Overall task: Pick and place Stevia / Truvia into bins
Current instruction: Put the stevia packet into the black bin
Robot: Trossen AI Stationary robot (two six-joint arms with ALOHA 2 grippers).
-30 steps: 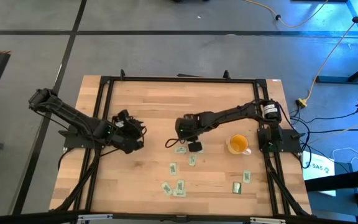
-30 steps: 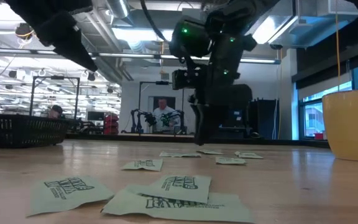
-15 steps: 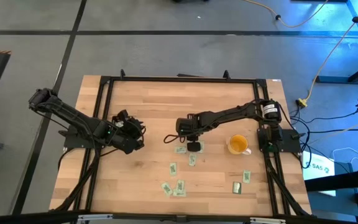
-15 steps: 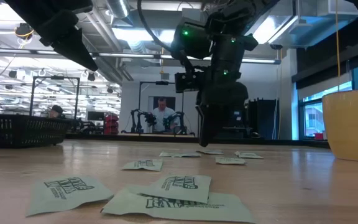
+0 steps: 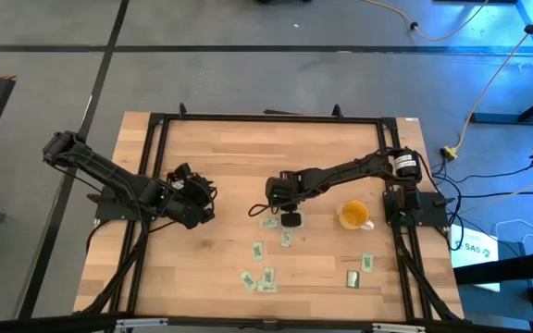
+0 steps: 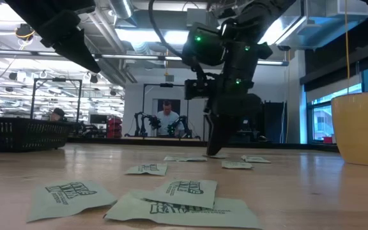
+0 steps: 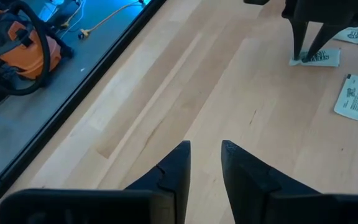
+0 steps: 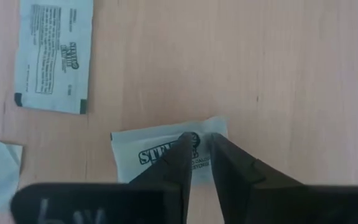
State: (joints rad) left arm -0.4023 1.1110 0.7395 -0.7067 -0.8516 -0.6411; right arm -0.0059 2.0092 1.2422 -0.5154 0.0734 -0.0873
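Several pale green and white Stevia sachets (image 5: 286, 238) lie scattered over the front half of the wooden table. One printed sachet (image 8: 160, 157) lies flat under my right gripper (image 8: 201, 142). The fingertips (image 8: 185, 144) rest on its far edge with a narrow gap between them. The same gripper (image 6: 214, 152) reaches down to the tabletop mid-table (image 5: 272, 215). My left gripper (image 7: 205, 146) hovers over bare wood at the table's left (image 5: 209, 199), slightly open and holding nothing.
A yellow cup (image 5: 354, 215) stands right of my right gripper. Loose sachets (image 6: 187, 188) lie near the front edge. A black mesh basket (image 6: 21, 134) shows at the far left in the low view. A person sits in the room beyond the table.
My right gripper has shifted a little to the right and come down onto the sachet, its fingers narrowing. The left arm has not moved.
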